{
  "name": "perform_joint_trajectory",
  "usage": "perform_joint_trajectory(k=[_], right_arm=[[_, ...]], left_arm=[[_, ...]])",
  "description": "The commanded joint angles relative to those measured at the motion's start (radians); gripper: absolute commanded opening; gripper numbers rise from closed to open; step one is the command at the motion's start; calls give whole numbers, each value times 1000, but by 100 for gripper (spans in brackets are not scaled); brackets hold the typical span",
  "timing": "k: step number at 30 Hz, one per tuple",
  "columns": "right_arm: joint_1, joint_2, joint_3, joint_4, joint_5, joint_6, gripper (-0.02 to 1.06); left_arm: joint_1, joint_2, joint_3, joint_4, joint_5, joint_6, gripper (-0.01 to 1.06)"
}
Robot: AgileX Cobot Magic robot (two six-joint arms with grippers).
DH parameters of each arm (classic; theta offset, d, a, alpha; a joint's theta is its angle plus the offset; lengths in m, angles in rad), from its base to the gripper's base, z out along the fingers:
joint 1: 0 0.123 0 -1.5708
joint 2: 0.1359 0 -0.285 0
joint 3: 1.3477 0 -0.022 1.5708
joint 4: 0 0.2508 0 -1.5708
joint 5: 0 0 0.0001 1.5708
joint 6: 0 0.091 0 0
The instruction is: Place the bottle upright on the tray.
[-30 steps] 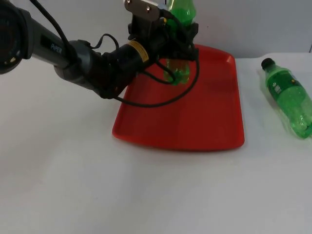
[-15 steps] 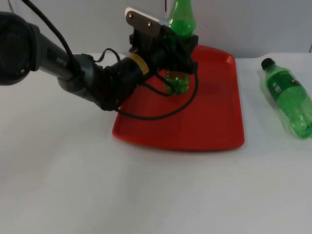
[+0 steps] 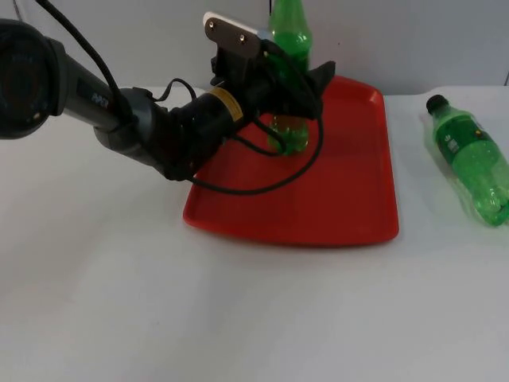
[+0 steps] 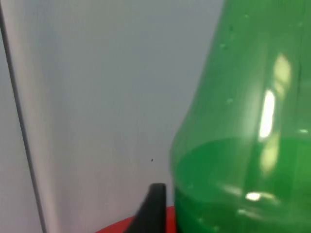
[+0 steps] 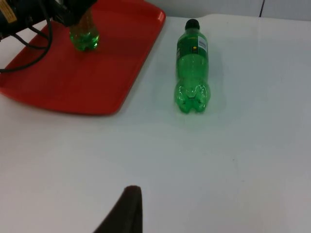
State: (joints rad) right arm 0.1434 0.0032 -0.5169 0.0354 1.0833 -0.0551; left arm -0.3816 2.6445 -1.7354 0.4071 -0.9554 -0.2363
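Bottle point(image 3: 289, 48) upright on far part of red tray point(image 3: 350, 199), base down; left gripper point(image 3: 296, 76) jaws apart around it, release step; next, clear withdrawal without tipping; right gripper waiting over surface near second, lying bottle point(image 5: 192, 65), jaw state indiscernible.

so there's a second green bottle point(image 3: 471, 166) with a black cap lying flat on its side on the white worktop point(image 3: 238, 318), and behind the worktop's far edge it's just the plain grey partition wall point(image 3: 413, 40).
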Motion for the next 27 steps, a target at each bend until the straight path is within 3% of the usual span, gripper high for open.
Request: perform_joint_trajectory(k=[1,16,21,27], right_arm=[[-6,-3,0,4,-6,-7,105],[-6,-3,0,4,-6,-7,105],[-6,-3,0,4,-6,-7,105],[-6,-3,0,4,-6,-7,105]], left_arm=[[0,-3,-5,4,-23,-8,90],[11,-4,-5,32,-21,-8,90],[11,-25,-3,108,-3,-112,90],[22,-74,-3,167,172,-186,90]])
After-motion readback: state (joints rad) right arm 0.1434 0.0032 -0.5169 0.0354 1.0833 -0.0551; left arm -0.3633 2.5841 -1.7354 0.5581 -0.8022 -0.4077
